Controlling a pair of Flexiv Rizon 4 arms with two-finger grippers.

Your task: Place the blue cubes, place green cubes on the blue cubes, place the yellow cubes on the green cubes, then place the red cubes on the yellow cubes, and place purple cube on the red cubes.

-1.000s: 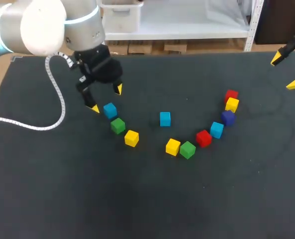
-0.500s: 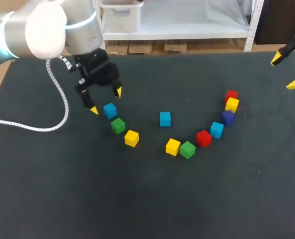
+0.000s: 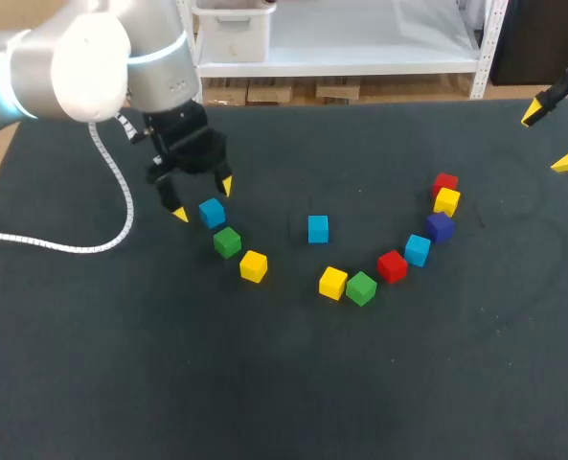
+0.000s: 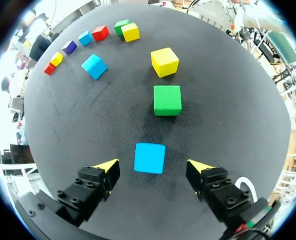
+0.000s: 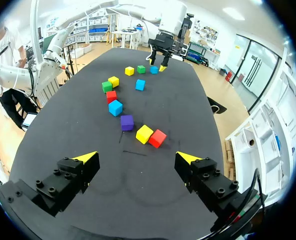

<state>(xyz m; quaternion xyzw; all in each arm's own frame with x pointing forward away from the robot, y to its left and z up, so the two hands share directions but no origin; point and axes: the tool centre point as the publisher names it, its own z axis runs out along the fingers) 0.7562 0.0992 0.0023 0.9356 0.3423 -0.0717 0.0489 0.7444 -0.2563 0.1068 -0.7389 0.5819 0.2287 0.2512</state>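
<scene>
Sitting at the far-left end of a curved row of cubes, the left blue cube (image 3: 212,213) lies flat on the dark table (image 3: 121,364). It is between the spread, yellow-tipped fingers of the left gripper (image 3: 203,198). The left wrist view shows a gap on each side, so the fingers are open and neither touches it.

Just nearer and to its right lies the left green cube (image 3: 227,241), then the left yellow cube (image 3: 254,265), each a little apart from its neighbour. The middle blue cube (image 3: 318,228) stands alone further right.

The row then curves toward the far right, its cubes close together:
- the second yellow cube (image 3: 332,283), just beside the second green cube (image 3: 361,287)
- the near red cube (image 3: 392,265)
- the right blue cube (image 3: 417,249)
- the purple cube (image 3: 440,226)
- the far yellow cube (image 3: 446,201)
- the far red cube (image 3: 444,182)

All the cubes lie singly on the table.

The right gripper (image 3: 550,138) hangs at the table's far-right corner, well apart from every cube, its fingers wide open and holding nothing. A white cable (image 3: 54,244) loops from the left arm across the table's left side.
</scene>
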